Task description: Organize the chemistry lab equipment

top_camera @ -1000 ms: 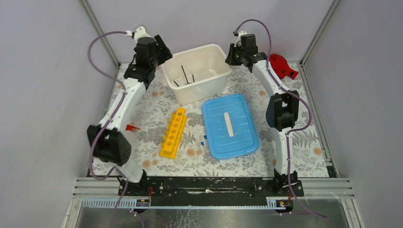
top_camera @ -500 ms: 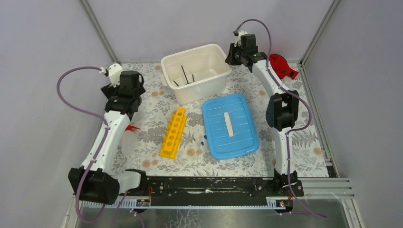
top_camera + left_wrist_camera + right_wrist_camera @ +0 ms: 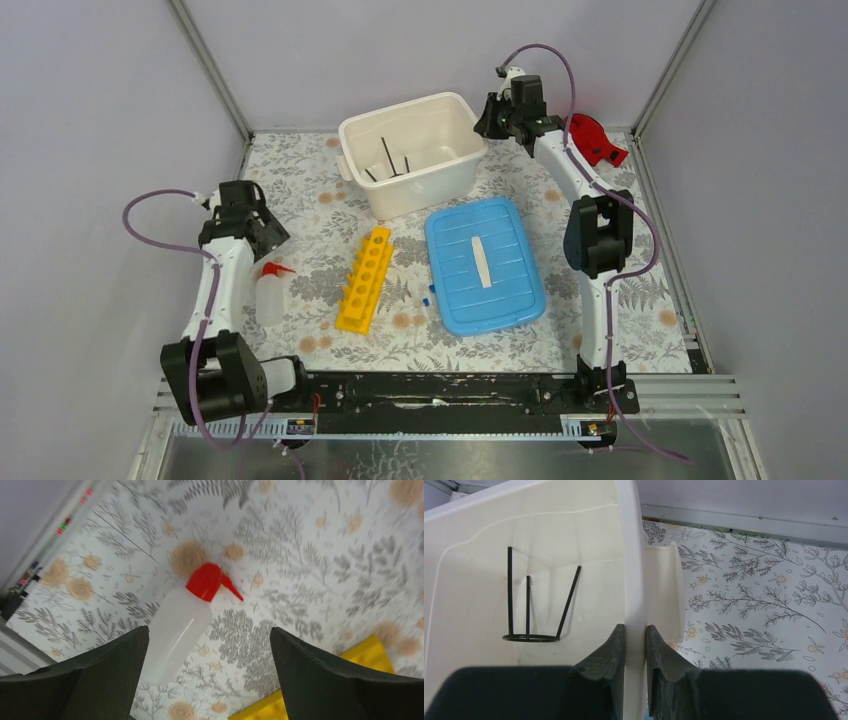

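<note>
The rack lies flat on the table just left of the lid, with a tube loose between them. The stand sits inside the tub. Your right gripper is pinched onto the tub's side wall. Your left gripper hangs spread wide and holds nothing, above the bottle, which lies on its side left of the rack.

Watch the bottle. It sits toward the left finger rather than centred, so one pad would likely touch first and roll it toward the rack. Squeeze the soft body hard and it may squirt free. If the right arm shifts, the thin wall could slip out or the tub could tilt and tip the stand.
</note>
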Controlling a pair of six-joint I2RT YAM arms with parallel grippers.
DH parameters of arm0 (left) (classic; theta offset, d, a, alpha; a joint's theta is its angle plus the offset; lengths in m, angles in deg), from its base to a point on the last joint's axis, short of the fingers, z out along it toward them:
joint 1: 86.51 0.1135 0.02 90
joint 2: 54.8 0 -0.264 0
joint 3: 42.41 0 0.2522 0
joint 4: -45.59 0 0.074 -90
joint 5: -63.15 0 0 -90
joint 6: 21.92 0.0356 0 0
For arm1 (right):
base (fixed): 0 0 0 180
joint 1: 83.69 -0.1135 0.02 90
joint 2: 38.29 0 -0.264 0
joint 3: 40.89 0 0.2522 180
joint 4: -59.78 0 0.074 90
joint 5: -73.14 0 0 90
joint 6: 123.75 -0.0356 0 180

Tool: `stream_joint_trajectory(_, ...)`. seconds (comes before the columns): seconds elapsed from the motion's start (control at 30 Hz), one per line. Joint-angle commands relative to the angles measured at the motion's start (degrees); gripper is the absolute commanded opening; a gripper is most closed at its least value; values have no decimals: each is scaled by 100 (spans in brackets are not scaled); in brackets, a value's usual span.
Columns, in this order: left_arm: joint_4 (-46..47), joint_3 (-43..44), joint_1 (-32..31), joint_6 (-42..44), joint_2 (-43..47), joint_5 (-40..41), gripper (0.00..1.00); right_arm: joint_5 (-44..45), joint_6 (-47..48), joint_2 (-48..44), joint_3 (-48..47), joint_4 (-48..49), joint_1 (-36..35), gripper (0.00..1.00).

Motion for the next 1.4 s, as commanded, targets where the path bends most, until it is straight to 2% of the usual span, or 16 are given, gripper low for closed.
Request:
stream_joint_trajectory(0.0, -219, -196, 67, 505, -266, -1114, 98, -215, -220, -139, 460, -300, 100, 2)
stream_joint_trajectory(0.2, -237, -102, 87, 848, -652, -1409, 98, -247, -233, -111, 605, -223, 103, 3)
stream_joint_trajectory(0.53, -187, 89, 76, 994, -1417, -760, 98, -287, -234, -102, 586, -209, 112, 3)
stream_joint_trajectory(0.73, -72, 109, 93, 1104, -1553, -285, 98, -374, -249, -19, 541, -199, 118, 3)
stream_joint_trajectory(0.93, 50, 18, 192, 1149, -1782, -271, 98, -399, -242, 29, 507, -206, 134, 3)
stream_joint_trajectory(1.17, 194, 35, 206, 1179, -2236, -364, 96, -404, -244, 35, 446, -253, 129, 3)
stream_joint_trajectory(1.37, 202, 114, 214, 1249, -2528, -279, 89, -356, -221, 52, 454, -275, 138, 4)
